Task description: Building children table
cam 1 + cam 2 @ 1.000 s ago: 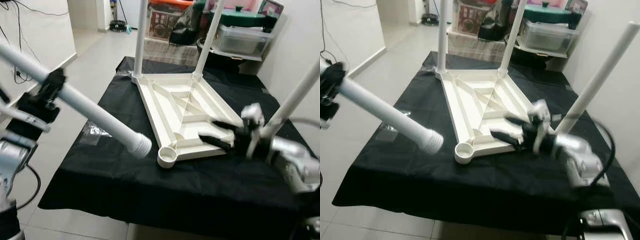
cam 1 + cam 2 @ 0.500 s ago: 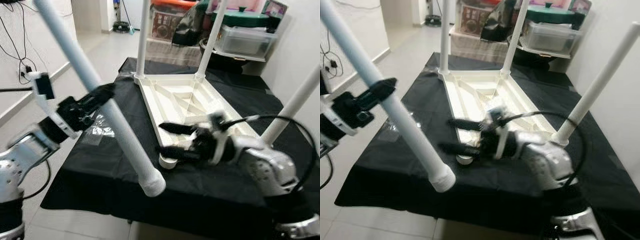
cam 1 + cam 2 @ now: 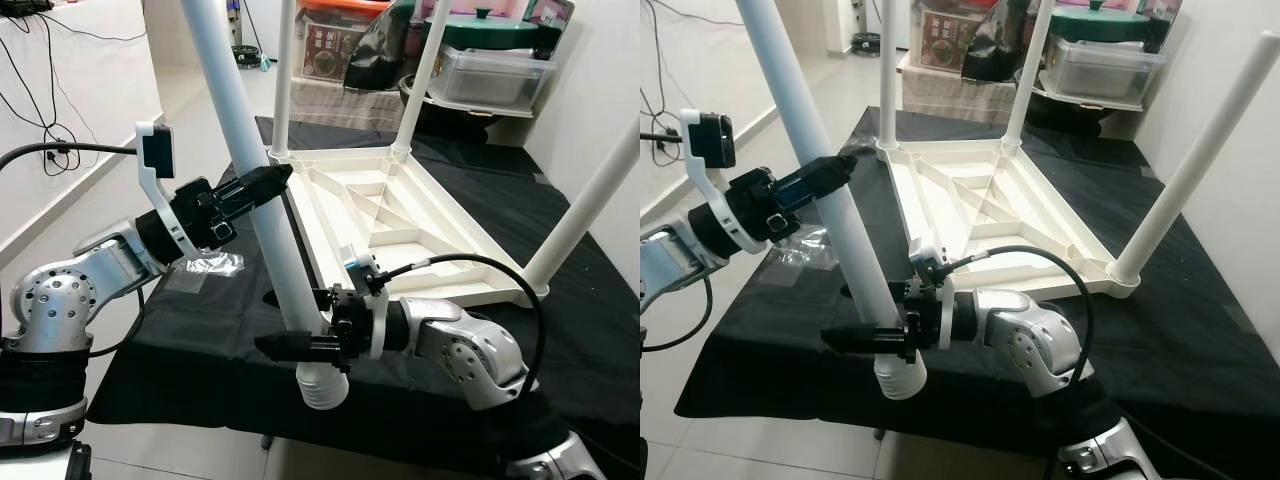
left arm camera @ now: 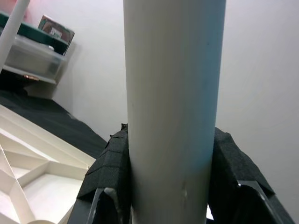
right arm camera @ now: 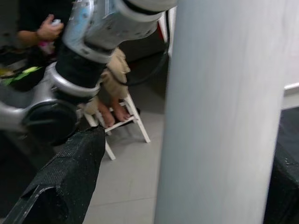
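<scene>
You have four white legs: three already stand upright in the upturned tabletop (image 3: 390, 215) on the counter (image 3: 200, 330), and the loose leg (image 3: 262, 195) runs steeply from upper left to its ribbed end at lower centre. Your left tool (image 3: 262, 185) pinches it mid-length; your right tool (image 3: 290, 345) straddles it near the bottom, fingers spread.

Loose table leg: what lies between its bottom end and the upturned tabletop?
In the left eye view, your right tool lies between the loose table leg and the upturned tabletop.
</scene>
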### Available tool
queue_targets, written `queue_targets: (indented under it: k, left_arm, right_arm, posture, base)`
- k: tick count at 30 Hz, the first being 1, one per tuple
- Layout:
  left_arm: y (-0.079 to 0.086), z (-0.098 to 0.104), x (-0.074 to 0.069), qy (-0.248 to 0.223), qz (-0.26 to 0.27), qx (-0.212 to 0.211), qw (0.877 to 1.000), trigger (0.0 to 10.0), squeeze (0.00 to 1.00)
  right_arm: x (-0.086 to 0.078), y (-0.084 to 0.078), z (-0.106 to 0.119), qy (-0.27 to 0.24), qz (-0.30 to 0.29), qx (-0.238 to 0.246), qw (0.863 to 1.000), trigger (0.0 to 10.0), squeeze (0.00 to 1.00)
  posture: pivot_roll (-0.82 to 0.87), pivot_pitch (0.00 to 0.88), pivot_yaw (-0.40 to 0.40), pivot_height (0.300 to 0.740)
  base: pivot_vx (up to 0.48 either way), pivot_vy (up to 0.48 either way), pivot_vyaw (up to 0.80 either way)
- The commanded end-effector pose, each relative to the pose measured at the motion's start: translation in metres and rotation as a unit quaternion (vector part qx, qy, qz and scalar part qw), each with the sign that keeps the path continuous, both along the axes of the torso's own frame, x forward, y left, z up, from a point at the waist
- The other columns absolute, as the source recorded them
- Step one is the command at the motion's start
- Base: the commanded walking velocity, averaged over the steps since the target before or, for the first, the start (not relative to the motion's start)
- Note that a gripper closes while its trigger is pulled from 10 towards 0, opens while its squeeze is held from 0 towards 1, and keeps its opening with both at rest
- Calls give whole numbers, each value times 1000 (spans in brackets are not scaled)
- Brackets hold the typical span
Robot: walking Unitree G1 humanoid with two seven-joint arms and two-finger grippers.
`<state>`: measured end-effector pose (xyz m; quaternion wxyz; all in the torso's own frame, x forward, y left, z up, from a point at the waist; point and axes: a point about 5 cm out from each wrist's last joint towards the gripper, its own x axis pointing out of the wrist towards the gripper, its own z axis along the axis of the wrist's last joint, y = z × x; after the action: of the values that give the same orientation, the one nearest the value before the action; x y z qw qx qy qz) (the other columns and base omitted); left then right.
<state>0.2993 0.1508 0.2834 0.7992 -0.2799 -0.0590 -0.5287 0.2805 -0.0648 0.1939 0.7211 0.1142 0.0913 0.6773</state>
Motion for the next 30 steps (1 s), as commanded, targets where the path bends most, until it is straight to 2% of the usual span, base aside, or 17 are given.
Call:
queue_targets:
  k: [1,7,16,17,20,21,26,29,30]
  left_arm:
    - [-9,-1,2,-4,-20,5,1000,10000,0]
    - [-27,-8,7,4,-51,10,999,10000,0]
    - [-34,-12,8,6,-63,11,998,10000,0]
    - [-35,-12,8,7,-65,9,998,10000,0]
    - [-35,-12,8,7,-65,9,998,10000,0]
    - [-36,-13,9,8,-68,8,998,10000,0]
    - [-40,-14,10,7,-73,2,997,10000,0]
    - [-40,-14,10,7,-74,1,997,10000,0]
    - [-41,-15,10,6,-75,0,997,10000,0]
  right_arm:
    - [1,5,4,7,-3,1,1000,10000,0]
    - [4,18,10,35,-16,12,999,10000,0]
    - [4,21,10,36,-21,8,999,10000,0]
    - [4,21,9,35,-27,8,999,9490,0]
    - [4,21,9,35,-27,8,999,9490,0]
    - [7,22,9,37,-42,8,998,0,0]
    - [15,24,10,38,-88,15,995,0,0]
    - [16,24,10,38,-94,15,995,0,0]
    - [20,23,8,38,-118,7,992,0,0]
  posture:
    - [-17,0,-55,740]
    - [-21,0,-54,740]
    - [-28,0,-54,740]
    - [-30,0,-53,740]
    - [-30,0,-53,740]
    - [-31,0,-53,740]
    - [-34,0,-55,740]
    - [-34,0,-55,740]
    - [-34,0,-55,740]
  base:
    - [0,0,0]
    - [0,0,0]
    - [0,0,0]
    - [0,0,0]
    - [0,0,0]
    - [0,0,0]
    - [0,0,0]
    - [0,0,0]
    - [0,0,0]
